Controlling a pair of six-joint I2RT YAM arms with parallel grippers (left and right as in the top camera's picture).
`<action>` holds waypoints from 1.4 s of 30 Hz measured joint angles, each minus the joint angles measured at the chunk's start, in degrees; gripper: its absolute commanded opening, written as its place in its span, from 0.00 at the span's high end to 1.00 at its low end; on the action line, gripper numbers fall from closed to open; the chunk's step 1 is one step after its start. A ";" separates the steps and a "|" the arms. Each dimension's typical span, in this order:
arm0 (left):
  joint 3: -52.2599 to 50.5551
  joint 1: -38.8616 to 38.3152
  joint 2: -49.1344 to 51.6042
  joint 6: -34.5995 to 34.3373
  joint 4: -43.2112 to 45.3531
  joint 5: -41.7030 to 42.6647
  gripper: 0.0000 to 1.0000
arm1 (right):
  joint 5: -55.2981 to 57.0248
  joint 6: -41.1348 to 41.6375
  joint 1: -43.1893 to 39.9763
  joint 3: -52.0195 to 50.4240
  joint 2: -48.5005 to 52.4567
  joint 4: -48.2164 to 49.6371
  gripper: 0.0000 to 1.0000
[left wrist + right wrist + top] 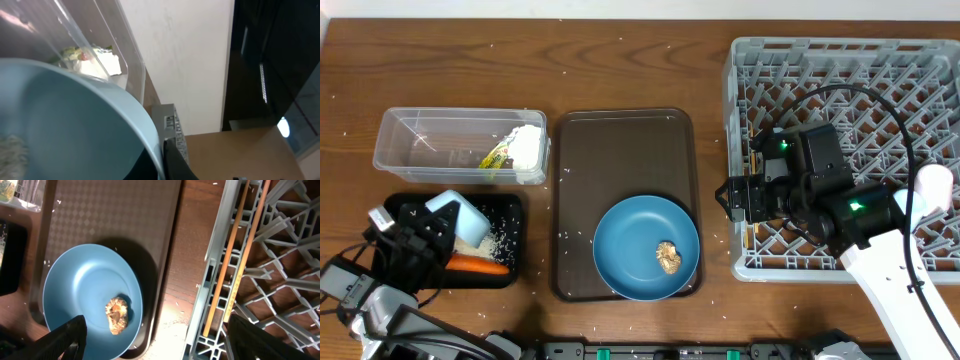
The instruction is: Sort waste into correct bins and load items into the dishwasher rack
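Note:
My left gripper (438, 226) is shut on the rim of the small light-blue cup (460, 213), holding it tilted over the black tray (516, 240). Rice (490, 242) and the orange carrot (478, 265) lie in that tray. In the left wrist view the cup (65, 125) fills the lower left of the frame, with the finger (167, 160) on its rim. The clear tub (405, 140) holds the white tissue (527, 148) and the yellow-green packet (497, 156). The blue plate (630, 235) carries the brown food lump (668, 257). My right gripper (733, 197) is open and empty at the grey rack's (840, 60) left edge.
The dark-brown serving tray (620, 140) lies under the plate in the middle. Rice grains are scattered over the wooden table. A pale part of my right arm (935, 185) sits at the rack's right side. The right wrist view shows plate (85, 285), lump (116, 314) and rack wall (220, 280).

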 measured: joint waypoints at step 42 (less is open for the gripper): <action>-0.13 -7.52 -12.33 -10.49 8.24 0.15 0.94 | 0.00 1.46 0.00 0.00 0.00 -2.03 0.18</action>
